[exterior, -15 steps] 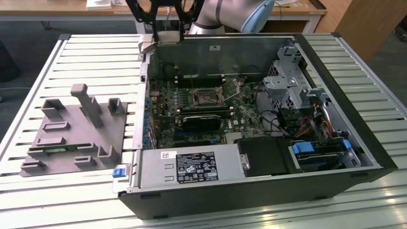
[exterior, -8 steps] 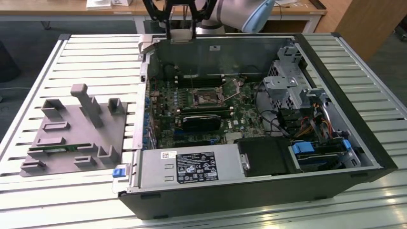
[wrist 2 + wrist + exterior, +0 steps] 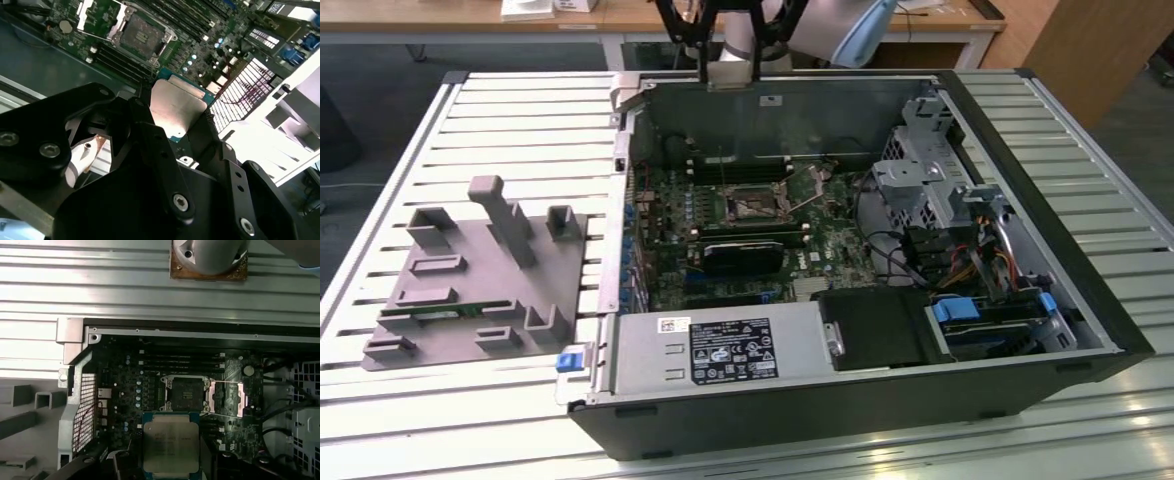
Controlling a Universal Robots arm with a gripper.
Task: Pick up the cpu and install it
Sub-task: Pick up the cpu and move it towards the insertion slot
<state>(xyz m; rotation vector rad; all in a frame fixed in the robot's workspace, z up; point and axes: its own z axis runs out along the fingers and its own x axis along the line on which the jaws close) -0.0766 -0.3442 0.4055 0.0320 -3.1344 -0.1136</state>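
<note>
The cpu is a flat square chip with a shiny silver top and a thin blue-green edge. My gripper is shut on it, with a black finger on each side. In the exterior view the cpu hangs under the gripper, above the back wall of the open computer case. The first wrist view shows the cpu in the air, with the motherboard's open socket lying a little beyond it. That socket sits mid-board with its metal load plate flipped aside.
A grey fixture plate with upright posts lies on the slatted table at the exterior view's left, holding a green memory stick. Inside the case are a black module, a power supply, a metal drive cage and loose cables.
</note>
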